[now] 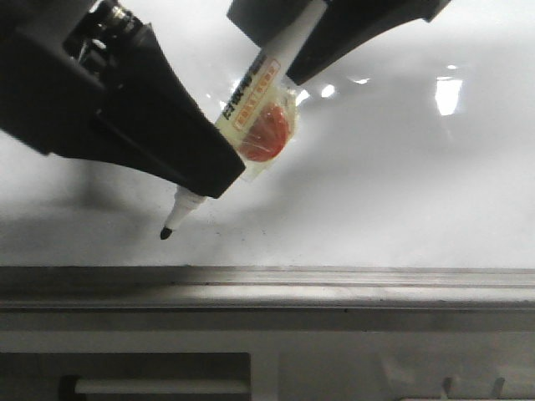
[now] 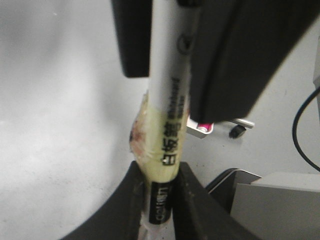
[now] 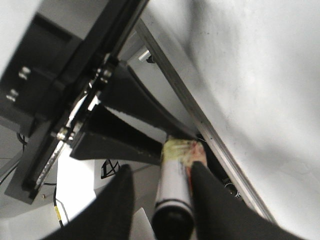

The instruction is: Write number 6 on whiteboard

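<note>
Looks like a robotics lab or test room rather than a home. Mostly filled by a glossy whiteboard (image 1: 401,184) with ceiling-light glare and a grey metal edge rail (image 1: 334,288). Beyond the board, in the left wrist view: plain grey floor, a dark cable (image 2: 302,135) looping across it, a small caster wheel (image 2: 237,131) on a pale frame, and grey box-like equipment (image 2: 275,205). In the right wrist view: black machine framing (image 3: 65,115) with bolts, plus loose wires (image 3: 107,169) hanging below it. Bare, utilitarian surfaces throughout.
</note>
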Tool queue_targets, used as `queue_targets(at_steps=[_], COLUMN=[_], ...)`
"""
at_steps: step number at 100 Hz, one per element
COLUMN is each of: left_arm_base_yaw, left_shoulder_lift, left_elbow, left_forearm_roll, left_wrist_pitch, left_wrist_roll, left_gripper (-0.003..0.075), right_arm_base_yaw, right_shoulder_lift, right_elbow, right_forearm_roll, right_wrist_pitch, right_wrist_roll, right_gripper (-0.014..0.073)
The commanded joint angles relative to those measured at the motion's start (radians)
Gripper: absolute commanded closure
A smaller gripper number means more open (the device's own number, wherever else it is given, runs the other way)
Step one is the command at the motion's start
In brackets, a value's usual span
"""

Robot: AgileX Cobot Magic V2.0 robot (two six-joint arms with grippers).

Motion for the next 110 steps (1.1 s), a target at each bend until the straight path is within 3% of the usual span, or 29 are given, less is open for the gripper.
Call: queue_targets(at_steps=[1, 17, 33, 40, 57, 64, 88, 110], left_arm_base_yaw=[-0.008, -0.008, -0.006, -0.001, 0.049, 0.094, 0.344, 0.558], left_shoulder_lift=[-0.019, -0.019, -0.019, -0.021, -0.049, -0.082, -0.274, -0.487], left_elbow=[-0.034, -0.034, -0.034, -0.035, -0.035, -0.035, -0.003, 0.15], left_forearm_roll=[-0.024, -0.024, -0.024, -0.024, -0.064, -0.099, -0.189, -0.269], left_wrist_pitch=[-0.063, -0.072, -0.075, -0.075, -0.075, -0.07, -0.014, -0.07], left_wrist_roll=[-0.008, -0.008, -0.006, -0.006, -0.011, -0.011, -0.014, -0.014], left_gripper=[0.0741, 0.074, 0.0706, 0.0603, 0.0171, 0.0099, 0.014, 0.0188], right_arm_base_yaw=[0.001, 0.001, 0.001, 0.001, 0.001, 0.001, 0.001, 0.001], right_shoulder_lift=[-0.02, -0.019, -0.019, -0.019, -0.032, -0.06, -0.276, -0.537], right_elbow=[-0.032, -0.032, -0.03, -0.03, -0.028, -0.019, 0.14, 0.421], right_forearm_roll=[0.041, 0.041, 0.039, 0.039, 0.039, 0.039, 0.021, 0.001], right_wrist_pitch=[0.008, -0.005, -0.006, -0.017, -0.057, -0.092, -0.275, -0.614], right_wrist_roll=[-0.023, -0.033, -0.042, -0.042, -0.042, -0.042, -0.042, -0.042], right_gripper=[0.0501, 0.0652, 0.0657, 0.0657, 0.0656, 0.0645, 0.0639, 0.0638])
